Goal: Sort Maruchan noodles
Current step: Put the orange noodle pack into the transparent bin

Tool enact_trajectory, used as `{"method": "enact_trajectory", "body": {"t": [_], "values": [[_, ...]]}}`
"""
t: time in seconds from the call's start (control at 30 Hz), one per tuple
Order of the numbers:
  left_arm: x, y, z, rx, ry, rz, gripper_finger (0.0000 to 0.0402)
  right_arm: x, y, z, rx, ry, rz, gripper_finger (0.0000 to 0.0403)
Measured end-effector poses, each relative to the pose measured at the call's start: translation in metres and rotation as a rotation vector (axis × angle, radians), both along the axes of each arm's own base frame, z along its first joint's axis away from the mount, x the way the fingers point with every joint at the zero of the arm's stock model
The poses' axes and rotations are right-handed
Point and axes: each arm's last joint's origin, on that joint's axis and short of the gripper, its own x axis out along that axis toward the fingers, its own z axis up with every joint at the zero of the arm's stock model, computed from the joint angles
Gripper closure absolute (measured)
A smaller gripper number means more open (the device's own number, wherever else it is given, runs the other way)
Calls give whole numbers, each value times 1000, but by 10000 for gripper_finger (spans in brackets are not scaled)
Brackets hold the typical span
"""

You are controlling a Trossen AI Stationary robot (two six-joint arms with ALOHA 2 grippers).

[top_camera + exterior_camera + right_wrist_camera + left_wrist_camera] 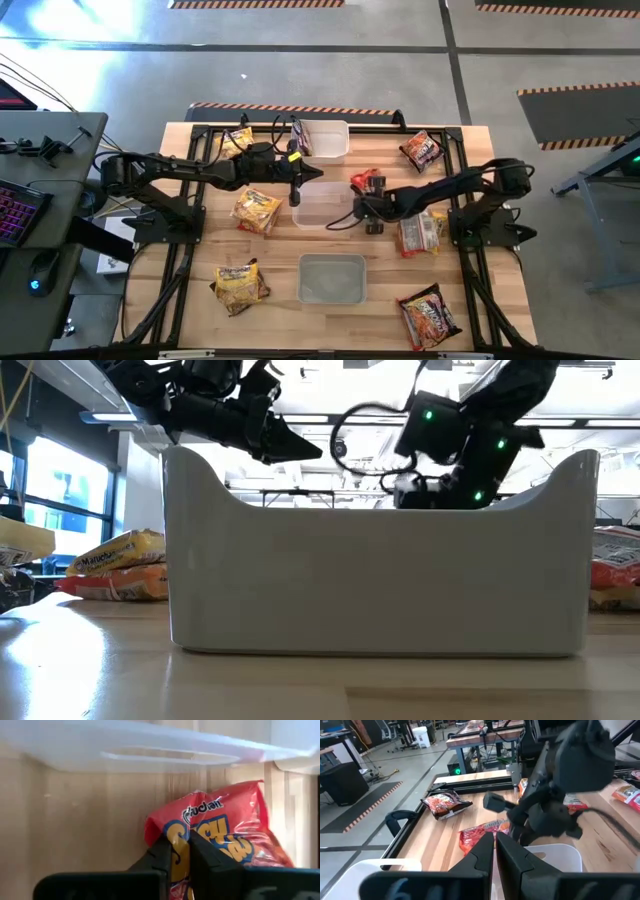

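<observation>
While packets are lying scattered on desk [200, 330], you are barely starting: right gripper [181, 851] jaws clenching on red packet [225, 830] beside middle tub [322, 205]; left gripper [495, 851] jaws clenched empty above tub; middle and near tubs looking unfilled.

red packet [220, 845] cut off below (fingers [160, 855] cover part), tub [375, 575] hiding table beyond

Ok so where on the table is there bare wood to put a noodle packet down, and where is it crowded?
Free: the wood between the yellow packet and the near tub, and the far-right stretch between the far tub and the brown packet. Crowded: the middle, where the left pincer hangs at the center tub and the right pincer pinches the red packet.
</observation>
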Motion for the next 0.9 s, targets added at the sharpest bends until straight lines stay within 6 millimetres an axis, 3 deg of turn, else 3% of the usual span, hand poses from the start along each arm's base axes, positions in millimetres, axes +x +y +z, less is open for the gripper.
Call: {"method": "enact_trajectory", "body": {"t": [0.5,0.63,0.9], "values": [[1,-3,0,69,11,-83,382,-39,0,82,56,-274,-71,402],[3,-11,0,142,14,-131,356,-47,0,98,59,-356,-66,402],[20,-22,11,159,40,-183,266,-45,4,118,132,-518,58,402]]}}
